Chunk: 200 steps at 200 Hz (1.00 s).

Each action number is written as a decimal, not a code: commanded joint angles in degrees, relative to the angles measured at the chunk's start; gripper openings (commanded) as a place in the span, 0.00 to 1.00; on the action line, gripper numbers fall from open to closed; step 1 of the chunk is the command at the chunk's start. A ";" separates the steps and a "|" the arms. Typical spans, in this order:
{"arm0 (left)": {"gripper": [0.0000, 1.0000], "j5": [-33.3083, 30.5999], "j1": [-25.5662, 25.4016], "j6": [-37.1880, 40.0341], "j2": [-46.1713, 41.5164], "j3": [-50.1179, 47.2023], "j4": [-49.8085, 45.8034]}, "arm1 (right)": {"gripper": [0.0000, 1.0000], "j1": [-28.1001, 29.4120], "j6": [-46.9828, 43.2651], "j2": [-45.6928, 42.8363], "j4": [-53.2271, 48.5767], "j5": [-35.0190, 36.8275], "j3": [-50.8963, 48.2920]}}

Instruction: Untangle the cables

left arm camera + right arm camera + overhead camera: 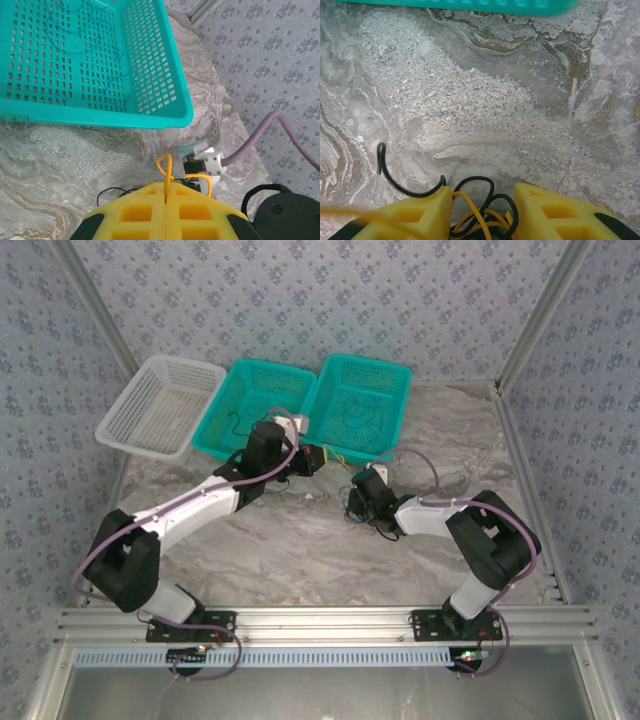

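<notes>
Left pincer (166, 188): clenched on a thin orange-yellow cable (164, 169), one loop standing up from the shut pads.
Right pincer (482, 194): yellow jaws apart around a small knot of black and orange-yellow cables (470, 207); whether they gripped it could not be told.
Knot's place: on the grey marbled worktop (495, 100), just before the baskets.
Done: a thin blue cable (70, 51) lay alone in a teal perforated plastic basket (100, 120) (sorted, apparently).
Left: the knot itself, judged well short of free.
</notes>
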 commanded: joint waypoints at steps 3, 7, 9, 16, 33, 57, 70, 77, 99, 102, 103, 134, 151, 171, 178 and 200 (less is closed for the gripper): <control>0.00 -2.26 0.68 -0.40 -3.70 -1.21 0.55 | 0.39 -0.20 0.97 0.85 -4.67 2.21 0.83; 0.00 -2.44 0.80 -0.42 -4.08 -1.36 0.60 | 0.39 -0.21 0.97 0.78 -4.84 2.29 0.78; 0.00 -2.53 0.86 -0.39 -4.17 -1.44 0.56 | 0.39 -0.21 0.90 0.81 -4.94 2.37 0.77; 0.00 -2.79 1.08 -0.30 -4.59 -1.55 0.10 | 0.39 -0.27 0.86 0.73 -5.17 2.60 0.77; 0.00 -3.37 1.50 0.13 -5.46 -1.54 -0.92 | 0.39 -0.36 0.76 0.63 -6.00 3.21 0.72; 0.00 -5.16 1.90 0.60 -6.63 -1.66 -2.36 | 0.39 -0.43 0.92 0.59 -6.99 3.69 0.77; 0.00 -5.51 2.44 0.86 -7.25 -1.71 -2.95 | 0.39 -0.43 0.96 0.44 -7.25 3.89 0.74; 0.00 -5.65 2.74 0.89 -7.66 -1.63 -3.36 | 0.39 -0.46 1.01 0.38 -7.40 3.97 0.63; 0.00 -6.77 3.14 1.39 -9.28 -1.22 -5.27 | 0.39 -0.53 0.56 -0.13 -8.10 4.69 0.39; 0.00 -7.29 3.18 1.52 -9.66 -1.26 -5.55 | 0.39 -0.48 0.58 -0.21 -8.26 4.87 0.37; 0.00 -7.36 3.19 1.62 -9.78 -1.23 -5.64 | 0.39 -0.47 0.53 -0.27 -8.29 4.90 0.40; 0.00 -14.58 3.33 3.27 -14.29 -1.13 -9.92 | 0.40 -0.59 0.13 -1.24 -10.20 6.59 0.09; 0.00 -16.77 4.17 3.92 -15.68 -0.15 -13.33 | 0.40 -0.88 -0.12 -1.72 -10.98 7.09 -0.11; 0.00 -17.19 5.74 3.84 -16.46 0.52 -15.66 | 0.40 -1.09 -0.12 -2.16 -11.51 7.23 -0.36; 0.00 -17.94 6.13 3.70 -16.77 0.64 -16.34 | 0.40 -1.21 -0.13 -2.31 -11.65 7.31 -0.33; 0.00 -21.07 7.43 2.71 -18.01 0.66 -17.93 | 0.41 -1.51 -0.17 -2.74 -11.92 7.83 -0.63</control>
